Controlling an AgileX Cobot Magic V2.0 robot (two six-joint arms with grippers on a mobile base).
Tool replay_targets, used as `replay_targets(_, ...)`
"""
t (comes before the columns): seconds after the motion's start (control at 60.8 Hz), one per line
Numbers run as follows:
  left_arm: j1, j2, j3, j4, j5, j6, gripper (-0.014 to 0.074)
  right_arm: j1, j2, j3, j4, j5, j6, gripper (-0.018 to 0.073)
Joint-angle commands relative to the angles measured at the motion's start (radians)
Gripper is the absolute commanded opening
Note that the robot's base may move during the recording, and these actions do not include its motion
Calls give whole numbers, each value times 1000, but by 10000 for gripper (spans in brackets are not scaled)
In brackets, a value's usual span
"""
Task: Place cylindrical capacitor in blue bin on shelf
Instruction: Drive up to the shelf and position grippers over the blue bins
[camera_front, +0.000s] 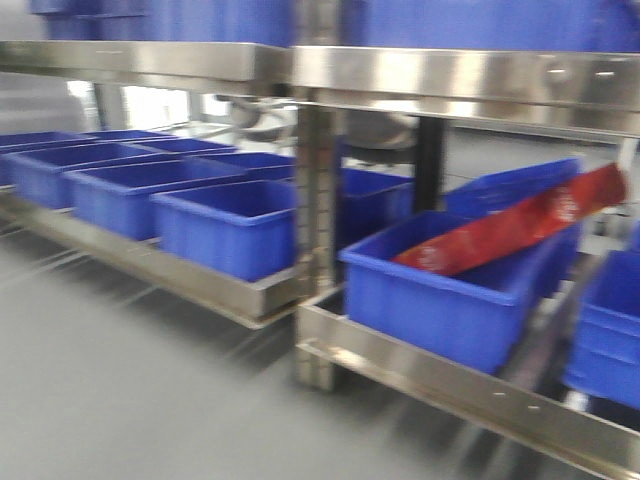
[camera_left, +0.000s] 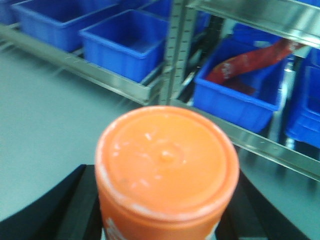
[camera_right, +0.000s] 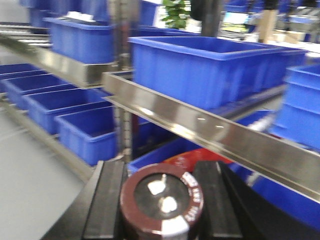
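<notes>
The cylindrical capacitor, dark brown with a black top and two silvery terminals, sits upright between the black fingers of my right gripper, which is shut on it. Ahead of it runs the shiny steel rail of the shelf, with a large blue bin on the tier above and another blue bin below. My left gripper is shut on an orange-lidded jar, facing the shelf. Neither gripper shows in the front view, where the shelf spans the frame.
Rows of blue bins fill the low tier at the left. The bin right of the steel upright holds a long red packet, also seen as the red packet. Grey floor lies in front. All views are motion-blurred.
</notes>
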Motion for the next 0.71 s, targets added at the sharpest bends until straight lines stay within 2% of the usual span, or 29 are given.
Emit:
replay_targets(0.0, -6, -5, 0, -2, -16, 2, -111, 2, -1, -9, -1, -21, -3, -162)
replay_targets(0.69, -6, -5, 0, -2, -16, 2, -111, 2, -1, -9, -1, -23, -3, -162)
